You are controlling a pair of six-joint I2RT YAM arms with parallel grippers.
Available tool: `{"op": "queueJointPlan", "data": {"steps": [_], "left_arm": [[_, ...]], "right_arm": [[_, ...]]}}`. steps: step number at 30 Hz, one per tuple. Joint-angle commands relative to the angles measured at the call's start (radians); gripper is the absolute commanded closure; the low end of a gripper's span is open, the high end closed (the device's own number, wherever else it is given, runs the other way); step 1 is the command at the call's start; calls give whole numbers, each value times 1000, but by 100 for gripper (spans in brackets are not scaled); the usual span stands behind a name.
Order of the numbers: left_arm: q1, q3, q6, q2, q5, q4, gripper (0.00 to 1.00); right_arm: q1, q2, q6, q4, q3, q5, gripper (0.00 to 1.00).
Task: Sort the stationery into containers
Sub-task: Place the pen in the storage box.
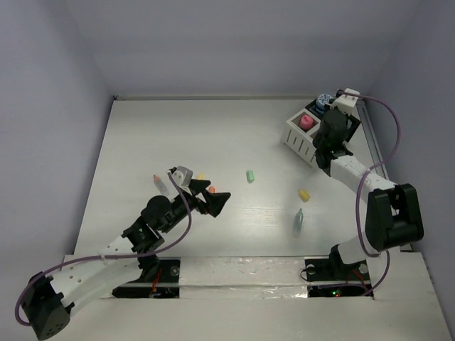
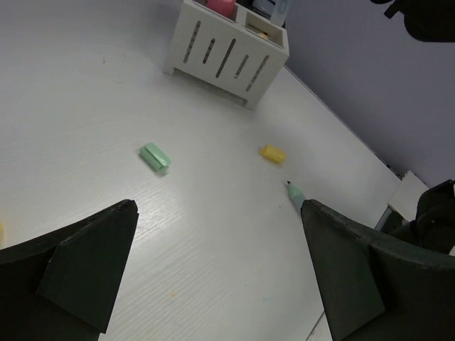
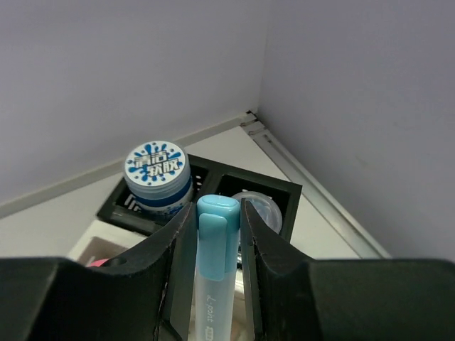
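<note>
My right gripper [image 3: 217, 213] is shut on an upright pale-blue capped pen [image 3: 217, 245], over the white slatted box [image 1: 301, 139] at the back right. Just beyond it, the black tray [image 3: 291, 190] holds a blue-patterned pot [image 3: 157, 175] and a grey cup [image 3: 264, 211]. A pink-capped bottle [image 1: 306, 122] stands in the box. My left gripper [image 1: 212, 201] is open and empty above the table. Ahead of it lie a green stick [image 2: 154, 157], a yellow stick [image 2: 272, 153] and a pale-green pen [image 2: 295, 196]. The box [image 2: 227, 48] also shows in the left wrist view.
A small yellow piece [image 1: 200, 176] and a pale stick with an orange tip [image 1: 161, 183] lie beside my left arm. The grey back wall and right wall stand close behind the box. A metal rail [image 3: 313, 188] runs along the table's right edge.
</note>
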Motion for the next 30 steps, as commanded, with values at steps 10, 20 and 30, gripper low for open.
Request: {"op": "queueJointPlan", "data": {"steps": [10, 20, 30], "left_arm": [[0, -13, 6, -3, -39, 39, 1], [0, -8, 9, 41, -31, 50, 1], [0, -9, 6, 28, -27, 52, 1]], "right_arm": [[2, 119, -50, 115, 25, 53, 97], [63, 53, 31, 77, -76, 46, 66], [74, -107, 169, -158, -86, 27, 43]]}}
